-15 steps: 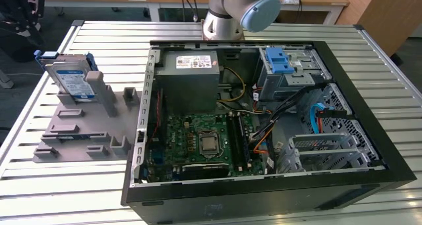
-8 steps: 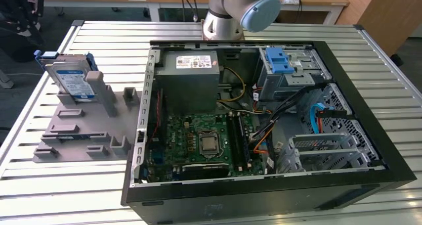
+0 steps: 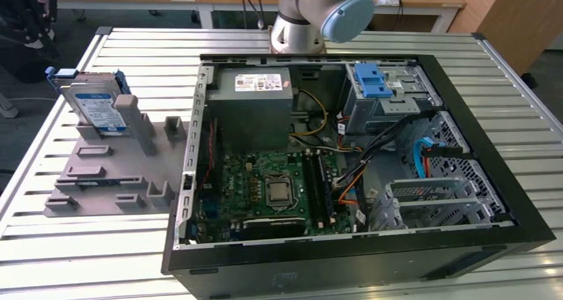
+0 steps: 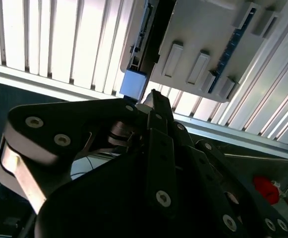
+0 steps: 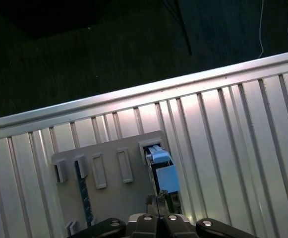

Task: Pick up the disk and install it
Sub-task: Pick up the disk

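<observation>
The disk [image 3: 95,105] is stood on edge in a slot of a grey holder [image 3: 105,175]. The holder is laid along the table's [image 3: 79,260] edge at the exterior view's left, and the disk is at its end nearest the far corner. An open computer case [image 3: 352,252] is set just beside the holder, across the table's middle. In both wrist views the claw [image 4: 152,95] [image 5: 158,199] is seen closed on nothing and pointed toward the disk's blue end; whether they touch cannot be judged.
</observation>
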